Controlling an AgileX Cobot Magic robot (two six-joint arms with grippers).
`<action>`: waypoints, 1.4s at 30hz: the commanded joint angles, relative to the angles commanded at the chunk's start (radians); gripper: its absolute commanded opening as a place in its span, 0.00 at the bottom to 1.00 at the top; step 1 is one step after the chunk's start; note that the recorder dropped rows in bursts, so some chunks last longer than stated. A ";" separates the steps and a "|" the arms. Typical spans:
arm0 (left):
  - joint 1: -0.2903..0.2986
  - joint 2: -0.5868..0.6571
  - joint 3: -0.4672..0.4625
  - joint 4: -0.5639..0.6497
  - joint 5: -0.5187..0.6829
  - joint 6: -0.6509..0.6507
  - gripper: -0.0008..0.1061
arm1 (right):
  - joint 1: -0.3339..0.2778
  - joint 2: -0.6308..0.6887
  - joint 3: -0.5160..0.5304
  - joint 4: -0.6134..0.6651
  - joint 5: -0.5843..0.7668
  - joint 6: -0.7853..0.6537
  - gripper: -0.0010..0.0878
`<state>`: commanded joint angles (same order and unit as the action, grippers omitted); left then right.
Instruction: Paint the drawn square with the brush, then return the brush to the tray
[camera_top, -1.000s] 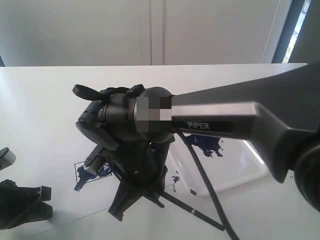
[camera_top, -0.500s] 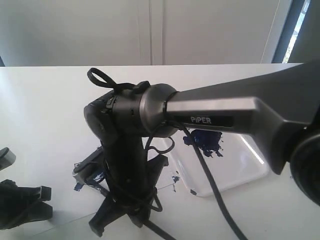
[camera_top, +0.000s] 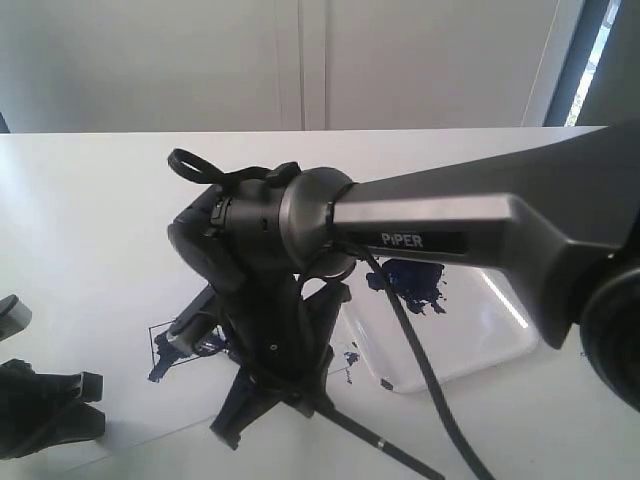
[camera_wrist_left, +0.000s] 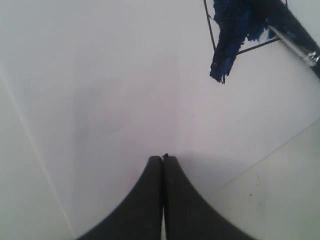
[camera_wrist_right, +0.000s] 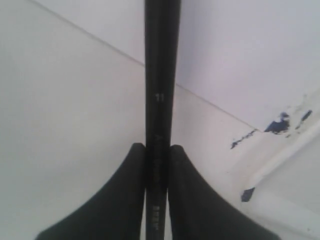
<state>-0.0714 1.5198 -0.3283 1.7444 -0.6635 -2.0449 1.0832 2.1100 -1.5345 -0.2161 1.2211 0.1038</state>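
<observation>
The drawn square (camera_top: 160, 350) lies on white paper left of the middle, smeared dark blue inside; the left wrist view shows one corner of the square (camera_wrist_left: 227, 35) with paint run over its line. My right gripper (camera_top: 285, 400) reaches across and points down beside the square, shut on the brush (camera_top: 375, 443), whose black handle runs off to the lower right. In the right wrist view the gripper (camera_wrist_right: 157, 147) clamps the brush (camera_wrist_right: 160, 90) squarely. The brush (camera_wrist_left: 295, 35) ends over the painted corner. The tray (camera_top: 470, 345) sits to the right with a blue blob (camera_top: 410, 285). My left gripper (camera_wrist_left: 163, 159) is shut and empty.
The left arm (camera_top: 45, 410) is held at the left edge, well above the table. A black cable (camera_top: 420, 380) hangs from the right arm over the tray's near corner. Blue specks (camera_top: 350, 357) dot the paper by the tray rim (camera_wrist_right: 280, 165).
The right wrist swung left and lower half a second ago, with the brush handle still showing at the bottom edge, then came back right; the handle is again at the lower right. The left gripper has not moved.
</observation>
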 joint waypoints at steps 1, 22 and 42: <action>0.000 0.000 0.000 0.000 0.000 0.000 0.01 | -0.003 0.000 0.000 -0.005 0.000 0.000 0.01; 0.000 0.000 0.000 0.000 0.004 0.000 0.01 | -0.025 -0.025 0.070 0.133 0.000 -0.034 0.01; 0.000 0.000 0.000 -0.007 -0.001 0.000 0.01 | 0.030 -0.121 0.139 0.188 0.000 -0.056 0.01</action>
<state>-0.0714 1.5198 -0.3283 1.7377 -0.6641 -2.0449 1.1133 1.9890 -1.3958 -0.0285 1.2211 0.0481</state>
